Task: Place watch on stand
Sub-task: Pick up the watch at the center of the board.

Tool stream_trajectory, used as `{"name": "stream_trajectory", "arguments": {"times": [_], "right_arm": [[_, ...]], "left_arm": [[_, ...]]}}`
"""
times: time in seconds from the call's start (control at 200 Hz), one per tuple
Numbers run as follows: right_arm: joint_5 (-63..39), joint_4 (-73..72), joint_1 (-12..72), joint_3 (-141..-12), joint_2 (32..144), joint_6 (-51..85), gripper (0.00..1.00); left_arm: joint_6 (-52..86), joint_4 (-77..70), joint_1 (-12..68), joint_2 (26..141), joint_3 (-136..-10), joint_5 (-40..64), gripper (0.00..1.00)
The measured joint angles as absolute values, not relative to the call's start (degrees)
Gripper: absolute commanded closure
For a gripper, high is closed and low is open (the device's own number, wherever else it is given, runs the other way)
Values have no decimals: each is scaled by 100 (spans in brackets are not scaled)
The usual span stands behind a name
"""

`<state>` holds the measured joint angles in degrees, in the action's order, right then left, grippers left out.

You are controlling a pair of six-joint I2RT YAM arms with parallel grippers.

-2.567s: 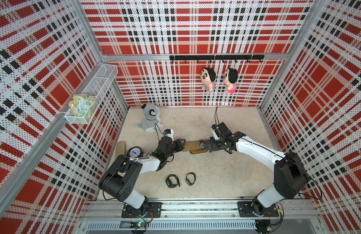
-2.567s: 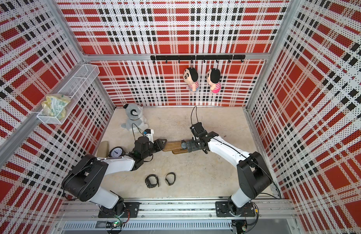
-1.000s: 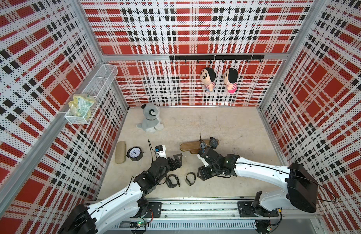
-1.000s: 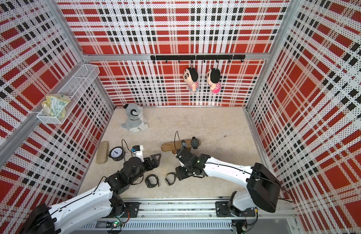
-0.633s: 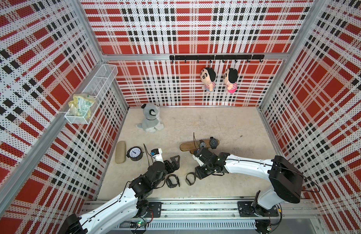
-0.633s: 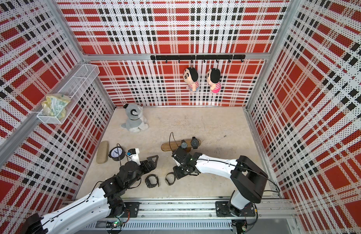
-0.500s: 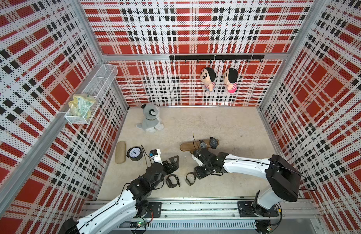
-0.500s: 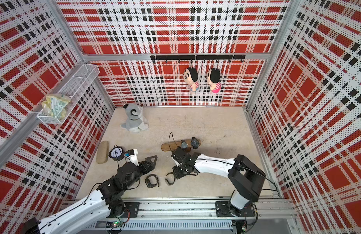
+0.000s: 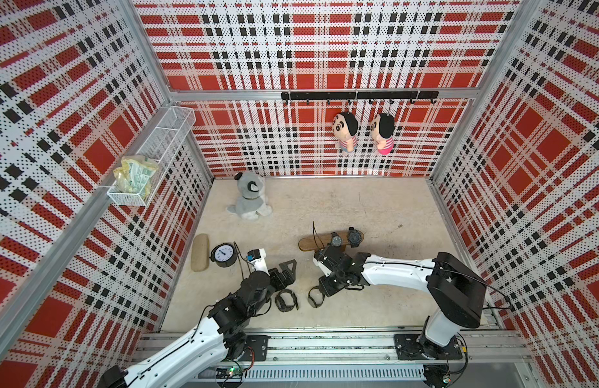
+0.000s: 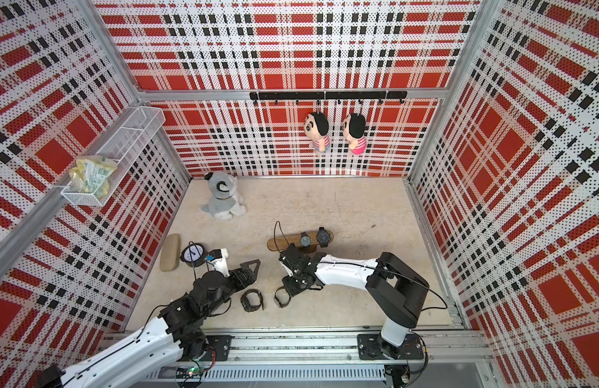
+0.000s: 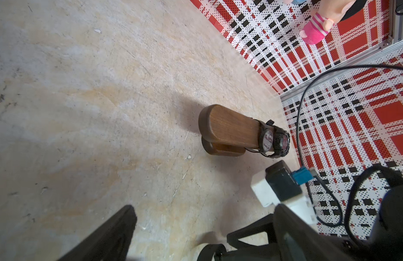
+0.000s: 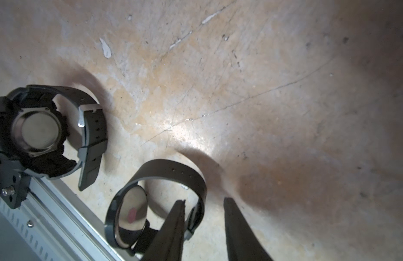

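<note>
The brown wooden stand (image 9: 308, 243) (image 10: 278, 243) (image 11: 232, 130) holds two black watches (image 9: 336, 239) (image 10: 305, 239) near its right end. Two more lie on the floor near the front: a chunky watch (image 9: 286, 300) (image 12: 37, 131) and a slim watch (image 9: 315, 297) (image 10: 282, 297) (image 12: 130, 214). My right gripper (image 9: 319, 291) (image 12: 203, 201) is down at the slim watch, open but narrow. One finger is inside the strap loop and one outside, with a gap still beside the strap. My left gripper (image 9: 286, 277) (image 11: 184, 226) is wide open just behind the chunky watch, holding nothing.
A beige oblong case (image 9: 200, 257) and a small round clock (image 9: 224, 255) lie at the left wall. A grey plush dog (image 9: 249, 200) sits at the back. Two dolls (image 9: 345, 134) hang on the rear wall. The metal rail (image 9: 308, 346) runs along the front edge.
Both arms have left the stand and come to the front. Over the last second the right jaws narrowed around the slim watch's strap. The left gripper stayed open.
</note>
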<state>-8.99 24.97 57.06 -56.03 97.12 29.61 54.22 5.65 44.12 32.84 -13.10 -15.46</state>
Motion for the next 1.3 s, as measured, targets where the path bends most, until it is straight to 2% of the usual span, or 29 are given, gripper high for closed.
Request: {"name": "stream_trajectory", "arguments": {"times": [0.301,0.551,0.777,0.837,1.087,1.298], "right_arm": [[-829,2493,5736,-5607,9819,2945,71],[-766,2493,5747,-5607,9850,2943,79],[-749,2493,5758,-5607,9850,2947,91],[-749,2493,5758,-5610,9850,2941,100],[-790,2543,5758,-5618,9741,2967,100],[-878,2683,5669,-5616,9048,2991,100]], "left_arm": [[5422,565,4414,3291,-1310,-1544,1],[5417,565,4414,3291,-1310,-1546,2],[5413,567,4414,3301,-1310,-1546,2],[5413,565,4414,3301,-1310,-1546,2],[5356,565,4414,3293,-1310,-1544,2],[5199,285,4414,3199,-1229,-1199,2]]}}
